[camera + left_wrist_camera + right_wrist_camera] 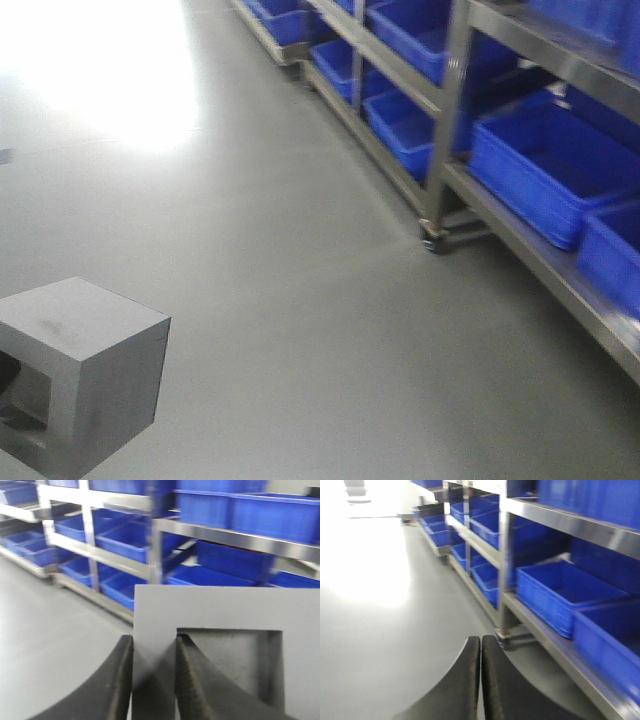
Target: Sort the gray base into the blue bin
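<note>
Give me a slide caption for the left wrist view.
Left gripper clamps one wall of the gray base, one finger inside its square recess, steel racks of blue crates behind.

The gray base (100, 370) is cut off by the front view's lower-left edges.

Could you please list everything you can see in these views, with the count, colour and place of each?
gray block: one, matte gray, lower left of the front view, held in the left gripper.
blue bins: many, blue, on the shelves along the right.
shelves: a row of racks, bare steel, along the right side, with a wheel under one post.
floor: one, gray and shiny, with bright glare at upper left.
left gripper: one, black, shut on a wall of the gray block, one finger inside its square recess.
right gripper: one, black, shut and empty, above the floor.
</note>
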Tool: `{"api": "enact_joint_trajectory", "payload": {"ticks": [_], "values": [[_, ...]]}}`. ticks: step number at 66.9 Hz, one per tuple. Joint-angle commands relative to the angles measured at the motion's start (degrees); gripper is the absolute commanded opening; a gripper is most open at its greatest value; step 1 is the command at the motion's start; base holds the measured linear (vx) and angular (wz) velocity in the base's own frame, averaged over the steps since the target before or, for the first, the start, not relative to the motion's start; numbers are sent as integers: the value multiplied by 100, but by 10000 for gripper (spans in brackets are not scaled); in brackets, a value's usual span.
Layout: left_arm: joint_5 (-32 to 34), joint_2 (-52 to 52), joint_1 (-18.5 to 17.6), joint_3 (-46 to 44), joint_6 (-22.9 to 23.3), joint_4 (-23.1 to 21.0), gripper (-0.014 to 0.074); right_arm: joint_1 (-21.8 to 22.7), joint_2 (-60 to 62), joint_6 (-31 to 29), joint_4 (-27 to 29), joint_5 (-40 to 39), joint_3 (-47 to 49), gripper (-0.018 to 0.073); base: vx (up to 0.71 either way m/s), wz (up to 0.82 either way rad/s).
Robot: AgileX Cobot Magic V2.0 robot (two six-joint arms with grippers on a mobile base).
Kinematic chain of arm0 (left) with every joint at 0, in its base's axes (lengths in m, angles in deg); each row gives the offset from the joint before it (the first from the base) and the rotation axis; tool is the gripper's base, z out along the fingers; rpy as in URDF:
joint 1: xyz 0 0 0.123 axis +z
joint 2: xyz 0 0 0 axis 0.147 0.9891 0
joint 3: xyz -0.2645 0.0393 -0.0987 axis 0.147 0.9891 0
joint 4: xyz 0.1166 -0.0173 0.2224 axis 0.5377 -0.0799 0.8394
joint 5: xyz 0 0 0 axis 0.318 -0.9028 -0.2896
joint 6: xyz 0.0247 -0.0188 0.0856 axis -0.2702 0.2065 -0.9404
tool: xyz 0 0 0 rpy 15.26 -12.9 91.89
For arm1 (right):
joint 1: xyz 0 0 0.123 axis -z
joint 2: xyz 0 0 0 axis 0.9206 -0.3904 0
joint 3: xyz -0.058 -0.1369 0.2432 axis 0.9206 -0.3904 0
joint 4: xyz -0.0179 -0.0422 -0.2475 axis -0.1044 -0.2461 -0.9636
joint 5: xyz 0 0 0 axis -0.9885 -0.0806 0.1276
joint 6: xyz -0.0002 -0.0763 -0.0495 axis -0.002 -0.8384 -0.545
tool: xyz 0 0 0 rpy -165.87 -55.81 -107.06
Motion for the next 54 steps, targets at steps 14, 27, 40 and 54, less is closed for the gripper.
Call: {"api": "enact_joint_trajectory", "payload": {"ticks": [14, 27, 40, 54], "values": [[541, 14, -32, -173, 29, 15, -7, 30, 42, -38, -49, -407, -32, -5, 28, 76], [541, 14, -32, -173, 29, 15, -7, 30, 42, -38, -49, -407, -32, -5, 33, 51], [541, 14, -32, -173, 29, 15, -7, 30, 42, -38, -49, -407, -32, -5, 38, 24], [541, 14, -32, -173, 29, 15, -7, 30, 42, -38, -49, -407, -32, -5, 42, 8]]}}
